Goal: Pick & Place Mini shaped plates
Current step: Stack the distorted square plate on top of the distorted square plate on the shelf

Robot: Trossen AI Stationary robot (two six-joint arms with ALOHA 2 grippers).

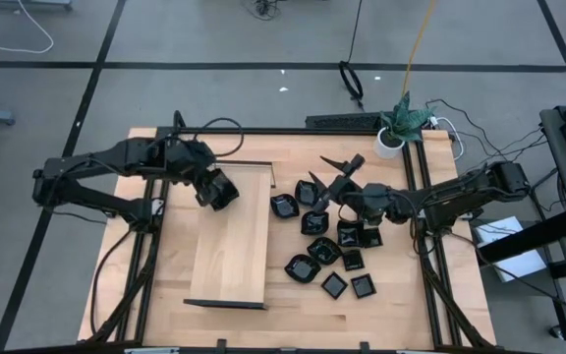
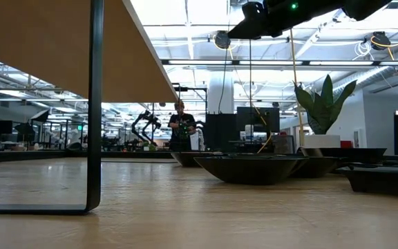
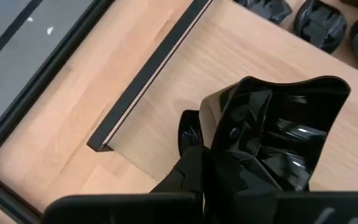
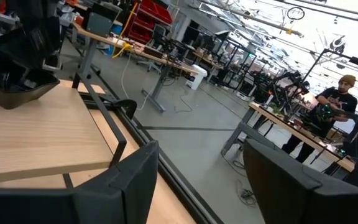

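Left claw [image 1: 220, 193] clamped on one black mini plate [image 3: 278, 140], hanging over the far end of the pale wooden board [image 1: 229, 236]. In the left wrist view the plate is a glossy, squarish dish with raised walls, gripped by one edge; its open side faces out from the claw and it sits tilted relative to the board, not flat. Long axis not obvious, looks roughly as wide as long.

Right claw [image 1: 334, 189] fingers spread apart, nothing between them. It sits above the far edge of the plate cluster, pointing toward the left arm. The right wrist view looks level past the board into the room, so the claw is roughly horizontal.

Remaining mini plates [image 1: 330, 246] lie on the desk [image 1: 391, 295] just right of the board, about a dozen, packed close, some touching, all open side up. No common heading; shapes mixed.

Low view: nearest plate [image 2: 251, 167] sits flat on the desk, rim up.

Potted plant [image 1: 398, 123] at the far right corner of the desk. A person [image 4: 328, 115] stands in the room beyond.
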